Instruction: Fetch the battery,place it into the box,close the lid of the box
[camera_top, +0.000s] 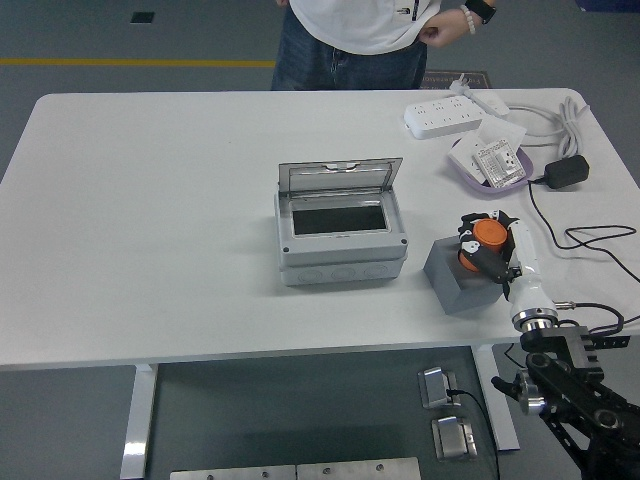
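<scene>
The right hand (487, 246) reaches in from the lower right, its white forearm running up from the table's (140, 250) near edge. Its black fingers (478, 256) are curled around the battery (481, 243), which sits on top of a grey block (455, 275) near the right end of the table. The battery lies inside the grasp, with fingers wrapped over its near side and fingertips showing at its far side.

The battery is a short orange cylinder. Its round top faces up toward the camera, so its axis looks roughly upright, though the fingers hide most of its sides.

To the left of the block, apart from it, stands the grey box (340, 240). Its lid (338, 175) is raised at the far side and the dark inside is open to view.

Farther back on the right lie a purple tray (470, 175), a black adapter (564, 171) and a white power strip (443, 115). A person (360, 35) stands at the far edge.
</scene>
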